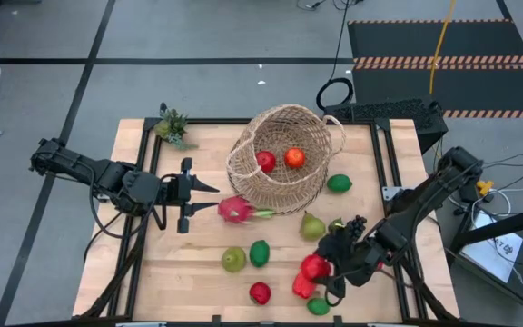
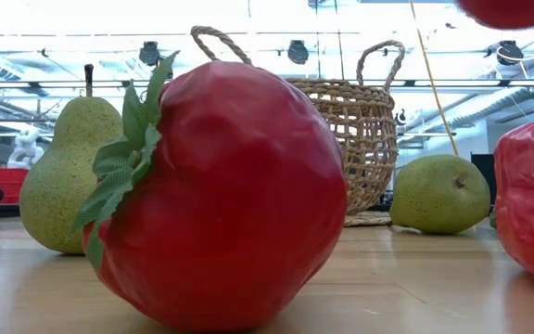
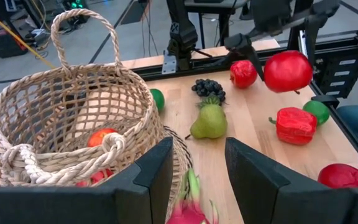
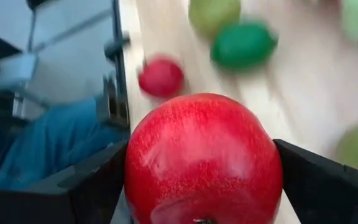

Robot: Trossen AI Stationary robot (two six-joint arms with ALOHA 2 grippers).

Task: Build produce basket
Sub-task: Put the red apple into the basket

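Note:
The tan wicker basket (image 1: pixel 284 162) stands at the table's far middle with two red fruits (image 1: pixel 265 162) inside. Produce lies around it: a pink dragonfruit (image 1: pixel 236 210), a pear (image 1: pixel 311 225), dark grapes (image 1: pixel 352 222), limes (image 1: pixel 259 252), a red pepper (image 3: pixel 296 124). My right gripper (image 4: pixel 204 186) is shut on a red apple (image 1: pixel 316 266) above the near right of the table. My left gripper (image 3: pixel 199 162) hovers open at the basket's left, above the dragonfruit (image 3: pixel 188 211), with nothing between its fingers. My right gripper pinches the red apple between its two fingers, one on each of its opposite sides (image 4: pixel 135 168). The fingers slant down at it. The apple (image 3: pixel 288 71) hangs clear of the table, above the pepper.
A small green spiky plant (image 1: pixel 172 125) sits at the far left corner. A red tomato (image 1: pixel 260 292) and a lime (image 1: pixel 319 306) lie near the front edge, another lime (image 1: pixel 339 183) lies right of the basket. Bare wood (image 1: pixel 134 263) shows at the near left.

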